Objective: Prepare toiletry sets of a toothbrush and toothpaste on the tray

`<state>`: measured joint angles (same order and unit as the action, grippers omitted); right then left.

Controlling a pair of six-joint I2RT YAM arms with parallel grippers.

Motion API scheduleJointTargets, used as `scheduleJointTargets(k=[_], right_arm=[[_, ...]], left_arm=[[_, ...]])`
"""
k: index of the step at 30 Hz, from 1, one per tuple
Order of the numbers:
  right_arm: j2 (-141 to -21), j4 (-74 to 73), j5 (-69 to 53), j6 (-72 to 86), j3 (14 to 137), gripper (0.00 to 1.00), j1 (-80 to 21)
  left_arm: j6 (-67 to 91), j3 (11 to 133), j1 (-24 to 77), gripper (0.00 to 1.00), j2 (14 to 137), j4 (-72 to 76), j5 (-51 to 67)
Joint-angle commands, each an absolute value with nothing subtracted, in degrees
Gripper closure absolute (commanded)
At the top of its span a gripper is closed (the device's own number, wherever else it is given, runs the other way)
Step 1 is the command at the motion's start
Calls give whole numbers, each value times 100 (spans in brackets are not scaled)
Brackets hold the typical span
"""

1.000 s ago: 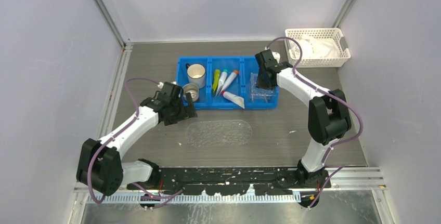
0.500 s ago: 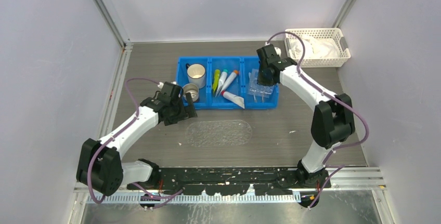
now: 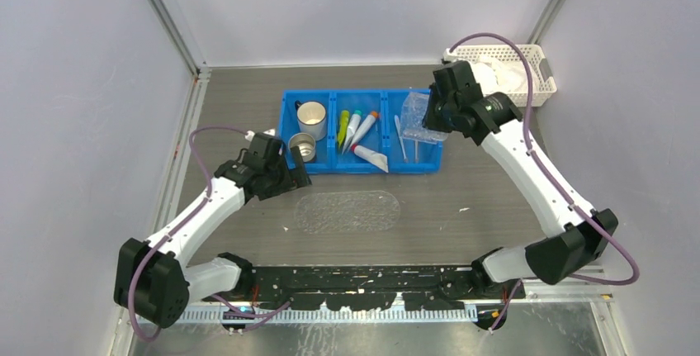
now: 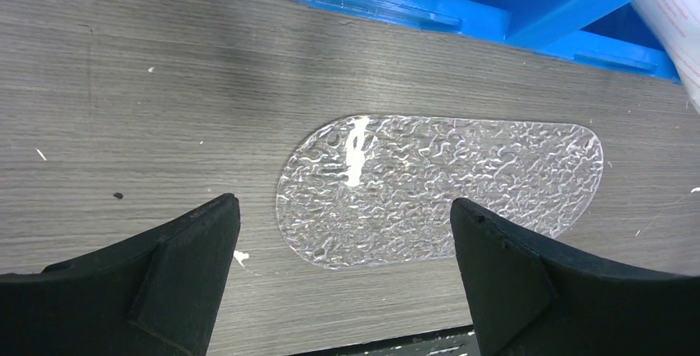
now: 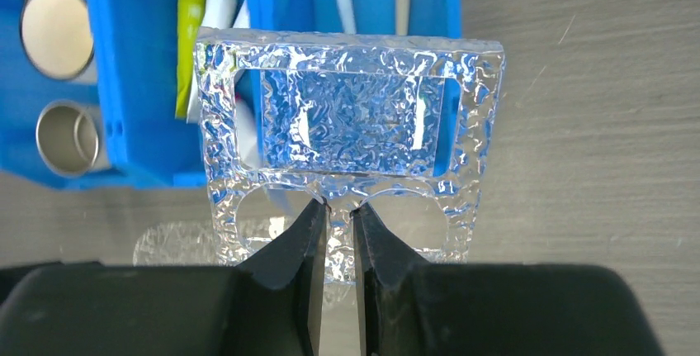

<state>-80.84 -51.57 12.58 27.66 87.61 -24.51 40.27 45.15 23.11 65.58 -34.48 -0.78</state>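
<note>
Clear moulded plastic, the tray (image 5: 347, 116) is pinched at its near edge by my right gripper (image 5: 340, 207), jaws almost closed on it, held up over the right end of the blue bin (image 3: 330, 167). My left gripper (image 4: 342, 211) gapes fully apart, holding nothing, by the bin's front left corner. A clear oval plate (image 3: 347, 211) lies just in front of the bin.
</note>
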Motion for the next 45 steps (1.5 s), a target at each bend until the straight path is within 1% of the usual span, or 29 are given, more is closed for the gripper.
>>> scheduleJointTargets(k=[1, 5, 8, 12, 15, 23, 31, 45], right_arm=[[-7558, -5627, 1487, 3097, 8508, 86, -3248], [-7288, -5678, 2024, 3777, 8068, 86, -4330], [-7319, -5762, 2568, 4341, 7817, 86, -5031], [-7498, -6009, 3122, 5100, 7749, 86, -5802], [-7692, -6123, 3360, 5567, 7791, 86, -6186], [-8519, -6135, 3461, 6343, 8008, 85, -6583], [-9445, -5781, 3240, 6097, 8479, 83, -6629], [-10095, -5119, 2656, 5900, 8455, 82, -6627]], left_arm=[[4053, 4520, 2276, 0, 6382, -3538, -69], [4035, 4597, 2276, 0, 6391, -3604, -88], [4013, 4672, 2276, 0, 6392, -3666, -88], [3930, 4812, 2276, 0, 6381, -3853, -152], [3904, 4875, 2276, 0, 6370, -3953, -207], [3867, 4989, 2276, 0, 6429, -4122, -210], [3886, 5021, 2276, 0, 6428, -4107, -201], [3854, 4907, 2233, 0, 6397, -4101, -288]])
